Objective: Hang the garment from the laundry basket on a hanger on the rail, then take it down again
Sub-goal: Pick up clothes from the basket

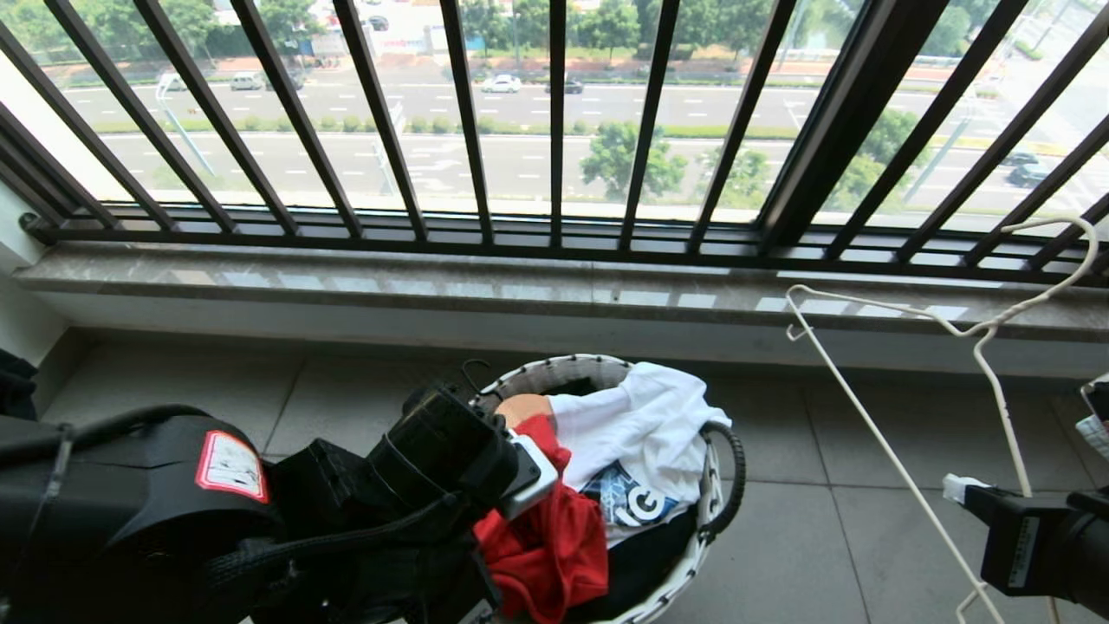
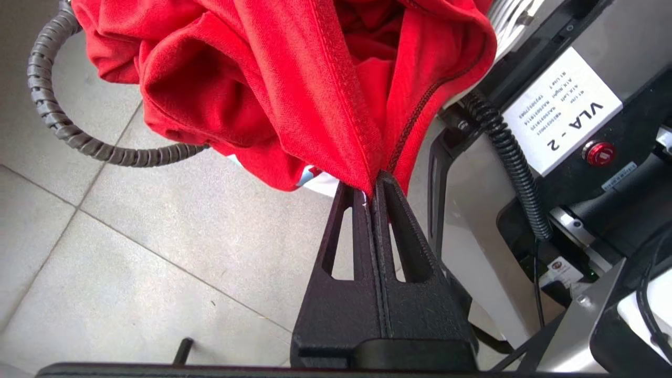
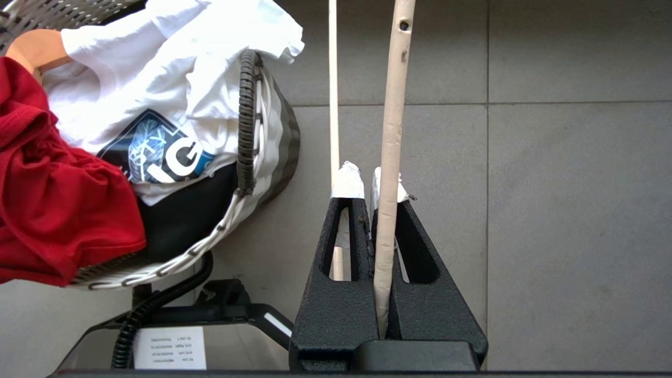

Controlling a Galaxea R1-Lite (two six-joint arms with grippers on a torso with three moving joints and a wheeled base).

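Red cloth covers the upper middle of the left wrist view: the left gripper (image 2: pixel 375 184) has its fingers (image 2: pixel 404 231) pressed fully together on a fold of the red T-shirt (image 2: pixel 273 79), pinching it at a seamed edge so the fabric bunches beyond the tips. In the head view the left gripper's arm lies across the near left of the picture, and the red T-shirt (image 1: pixel 554 537) sits bunched at the near left side of the laundry basket (image 1: pixel 554 374), touching the white printed shirt (image 1: pixel 641 433) that lies over the middle and far side of the basket. A black garment (image 3: pixel 184 215) shows under the white one, and a piece of a wooden hanger (image 1: pixel 522 407) pokes out at the basket's far left. The basket stands on the grey tiled floor (image 1: pixel 823 520) below a stone window sill (image 1: pixel 433 290) and the dark barred window railing (image 1: pixel 554 130).

At the right, well apart from the basket, the right gripper (image 3: pixel 370 181) is closed on the cream-white wire hanger (image 1: pixel 988 364), its white-padded tips clamping the hanger's thin stem. The hanger stands up above the floor, its hook (image 1: pixel 1070 238) curving in front of the railing.
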